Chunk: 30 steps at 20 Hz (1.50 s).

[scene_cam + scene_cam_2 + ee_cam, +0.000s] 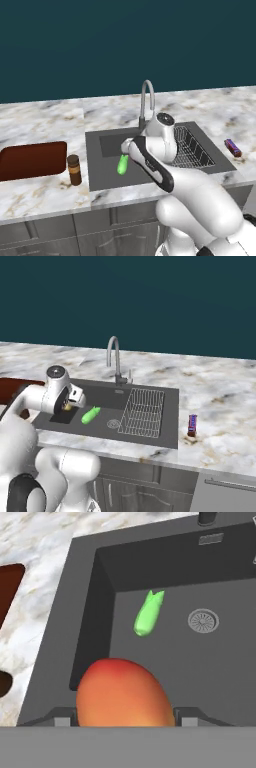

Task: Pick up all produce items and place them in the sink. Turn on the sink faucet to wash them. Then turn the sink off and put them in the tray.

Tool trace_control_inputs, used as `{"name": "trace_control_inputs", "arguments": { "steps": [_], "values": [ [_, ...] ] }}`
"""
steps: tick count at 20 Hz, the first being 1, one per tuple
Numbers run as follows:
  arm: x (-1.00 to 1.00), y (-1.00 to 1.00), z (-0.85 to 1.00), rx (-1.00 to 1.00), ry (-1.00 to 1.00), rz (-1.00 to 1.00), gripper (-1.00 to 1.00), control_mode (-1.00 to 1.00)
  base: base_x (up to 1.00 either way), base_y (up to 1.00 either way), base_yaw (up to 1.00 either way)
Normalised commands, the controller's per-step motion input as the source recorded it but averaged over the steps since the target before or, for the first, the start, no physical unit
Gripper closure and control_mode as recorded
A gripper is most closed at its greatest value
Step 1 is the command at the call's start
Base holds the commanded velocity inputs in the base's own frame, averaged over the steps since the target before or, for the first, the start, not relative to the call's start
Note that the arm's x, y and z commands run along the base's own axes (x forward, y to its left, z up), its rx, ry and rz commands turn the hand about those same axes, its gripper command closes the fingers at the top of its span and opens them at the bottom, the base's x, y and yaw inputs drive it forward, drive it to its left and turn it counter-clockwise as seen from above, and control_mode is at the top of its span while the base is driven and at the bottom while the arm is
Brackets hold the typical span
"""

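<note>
The hand (125,717) grips a smooth, rounded orange-red fruit (122,694) between its fingers, above the matte dark grey sink (90,587). A glossy green, tapered vegetable (148,613) lies on the sink floor near the round ribbed drain (203,620).

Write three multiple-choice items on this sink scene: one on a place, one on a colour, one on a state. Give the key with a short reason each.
1. Where does the green vegetable lie?
A. In the tray
B. On the floor of the sink
C. On the wire rack

2. What colour is the tray on the counter?
A. Dark reddish-brown
B. White
C. Blue

3. What is the state of the tool?
A. Open and empty
B. Shut on the orange-yellow fruit
C. Shut on the faucet

Key: 1 B, the hand view shows it on the basin floor near the drain. 2 A, the left base view shows that colour. 3 B, the fruit sits between the fingertips in the hand view.
</note>
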Motion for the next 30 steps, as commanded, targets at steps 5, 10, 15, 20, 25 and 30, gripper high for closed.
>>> {"name": "trace_control_inputs", "arguments": {
  "steps": [5, 10, 15, 20, 25, 30],
  "values": [
    [0.44, 0.0, -0.23, -0.01, 0.07, 0.0, 1.0, -1.0, 0.0, 0.0, 0.0],
    [0.43, 0.0, -0.3, -0.04, 0.09, -0.07, 1.0, -1.0, 0.0, 0.0, 0.0],
    [0.45, 0.0, -0.26, -0.02, 0.1, -0.08, 1.0, -1.0, 0.0, 0.0, 0.0],
    [0.43, 0.0, -0.2, 0.0, 0.07, -0.07, 1.0, -1.0, 0.0, 0.0, 0.0],
    [0.36, 0.0, -0.35, -0.01, 0.02, -0.05, 1.0, -1.0, 0.0, 0.0, 0.0],
    [0.27, 0.0, -0.39, -0.03, 0.0, -0.04, 1.0, -1.0, 0.0, 0.0, 0.0]
  ]
}}
